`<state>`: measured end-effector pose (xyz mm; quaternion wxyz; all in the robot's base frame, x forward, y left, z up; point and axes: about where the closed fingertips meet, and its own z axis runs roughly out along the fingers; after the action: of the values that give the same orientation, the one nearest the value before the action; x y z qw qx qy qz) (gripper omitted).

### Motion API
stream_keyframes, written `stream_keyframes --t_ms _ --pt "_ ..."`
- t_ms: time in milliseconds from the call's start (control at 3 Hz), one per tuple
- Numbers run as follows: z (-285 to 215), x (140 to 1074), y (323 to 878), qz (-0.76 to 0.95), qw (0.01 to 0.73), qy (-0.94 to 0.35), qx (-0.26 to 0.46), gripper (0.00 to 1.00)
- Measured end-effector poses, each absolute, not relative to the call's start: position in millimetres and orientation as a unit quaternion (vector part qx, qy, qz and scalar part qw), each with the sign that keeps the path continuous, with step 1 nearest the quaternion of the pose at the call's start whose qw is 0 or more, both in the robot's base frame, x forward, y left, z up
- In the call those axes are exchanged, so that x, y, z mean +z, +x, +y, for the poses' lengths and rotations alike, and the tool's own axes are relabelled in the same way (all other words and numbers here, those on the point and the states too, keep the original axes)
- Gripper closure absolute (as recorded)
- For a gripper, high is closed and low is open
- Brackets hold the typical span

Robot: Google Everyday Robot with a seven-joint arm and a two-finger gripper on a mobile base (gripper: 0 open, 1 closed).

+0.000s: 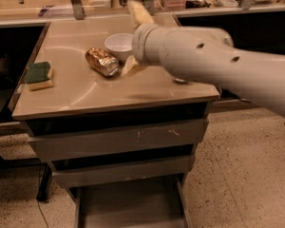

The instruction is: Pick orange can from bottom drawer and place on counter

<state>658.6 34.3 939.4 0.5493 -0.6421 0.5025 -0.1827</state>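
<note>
The orange can (102, 61) lies on its side on the beige counter (85, 94), just left of a white bowl. My gripper (134, 40) hangs over the counter to the right of the can and is not touching it. Its cream fingers are spread, one high (139, 13) and one low (130, 66), with nothing between them. The bottom drawer (128, 205) is pulled open below, and its grey floor is bare. My thick white arm (218, 65) crosses the right half of the view.
A white bowl (118, 44) stands behind the can. A green-and-yellow sponge (38, 75) lies at the counter's left edge. Black recesses flank the counter. Two shallower drawers (118, 139) are closed. The arm hides most of the right side of the counter.
</note>
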Motion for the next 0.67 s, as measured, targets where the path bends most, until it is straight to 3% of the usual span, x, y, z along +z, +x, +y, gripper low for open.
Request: stream_keyframes --t_ms 333,667 --pt "-23 1024 651 0.52 0.555 -0.61 -0.222 0.0" --pt "-33 1120 609 0.518 0.564 -0.589 -0.255 0.0"
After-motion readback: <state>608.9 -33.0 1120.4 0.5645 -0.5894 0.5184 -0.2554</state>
